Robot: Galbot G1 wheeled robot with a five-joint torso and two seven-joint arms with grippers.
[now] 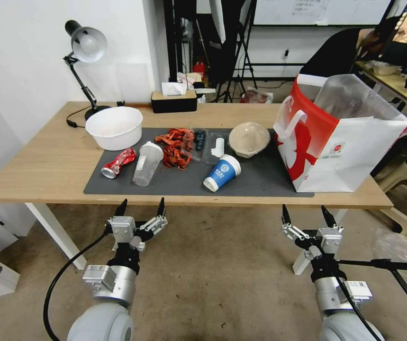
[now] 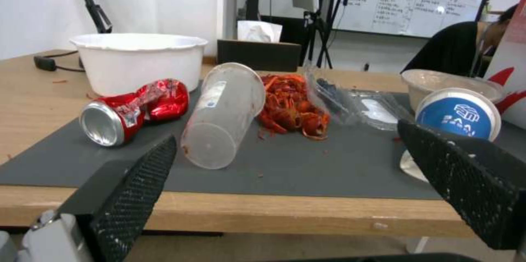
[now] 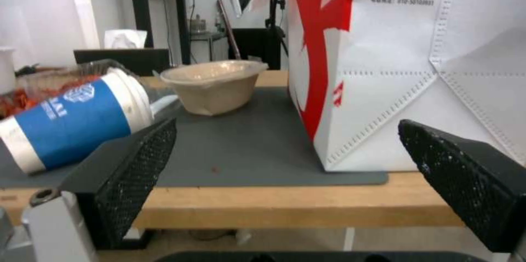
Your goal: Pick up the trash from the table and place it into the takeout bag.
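The left gripper (image 1: 140,207) is hovering just off the near edge of the table (image 1: 32,170), short of the grey mat (image 1: 260,182), with its fingers spread wide and gripping nothing. The right gripper (image 1: 306,213) is waiting off the same edge, farther toward the takeout bag (image 1: 350,151), its fingers likewise spread wide and empty.

All the trash is lying on the mat. The crushed red can (image 1: 117,162) is resting on its side at the mat's end farthest from the bag, and the clear shaker cup (image 1: 147,162) is lying on its side just beside the can, on its bag side. A pile of red crayfish shells (image 1: 176,147) is sitting beside the cup, on its bag side. A clear plastic tray (image 1: 208,144) is sitting between the shells and the beige lidded bowl (image 1: 249,139), which is standing upright near the bag. The blue-and-white paper cup (image 1: 222,172) is lying tipped over nearer the mat's front edge than the bowl.

The bag is standing upright and open at the mat's end opposite the can, its clear liner showing above the rim.

A white tub (image 1: 114,127) is standing at the mat's far corner behind the can, with a desk lamp (image 1: 85,47) beyond it and a black tissue box (image 1: 174,98) at the table's back edge.
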